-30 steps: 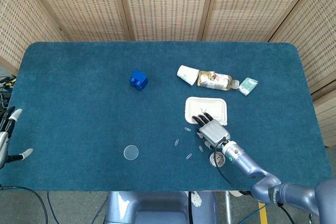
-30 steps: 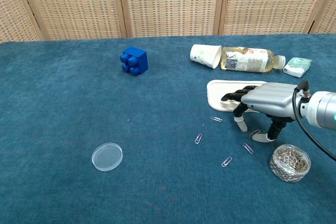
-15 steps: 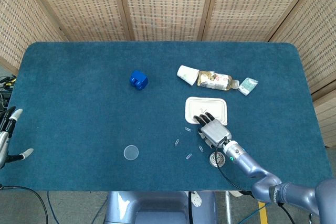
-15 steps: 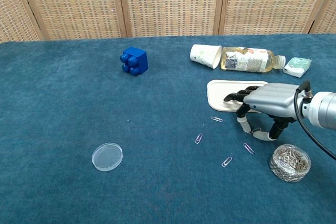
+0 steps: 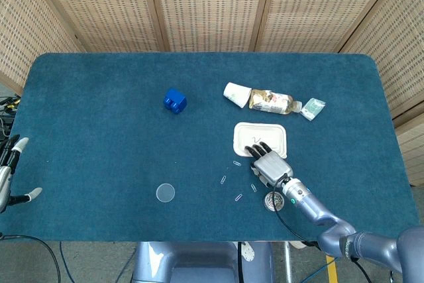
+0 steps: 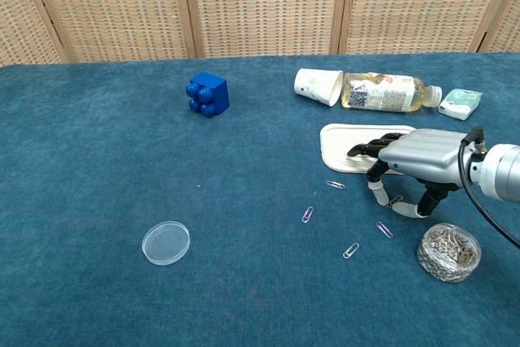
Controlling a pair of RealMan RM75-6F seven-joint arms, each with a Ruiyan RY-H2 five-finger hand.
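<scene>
Your right robot hand (image 6: 410, 170) sits palm down over the near edge of the white tray (image 6: 345, 145), fingertips curled toward the bench (image 6: 97, 168). It looks like it pinches a paper clip (image 6: 396, 200) between thumb and a finger, just in front of the tray; the chest view shows the clip up against the fingers, the head view is too small to confirm.

Relative to the tray:
- 4 more loose paper clips lie on the bench in front of it: 1 (image 6: 335, 184) just off its near-left corner, 1 (image 6: 308, 214) further left and nearer you, 1 (image 6: 351, 250) nearer still, 1 (image 6: 384, 230) under the hand's near side.
- Round dish of paper clips (image 6: 448, 252) in front and to the right, just beside the wrist.
- Paper cup (image 6: 318, 85) on its side, bottle (image 6: 382, 91) lying down and a small green packet (image 6: 460, 102) in a row behind it.
- Blue block (image 6: 207, 93) well off to the left and behind.
- Clear lid (image 6: 166, 242) far left and in front.

Your left robot hand (image 5: 12, 173) hangs off the bench's left edge, well apart from the tray, fingers spread, released, nothing in it.
</scene>
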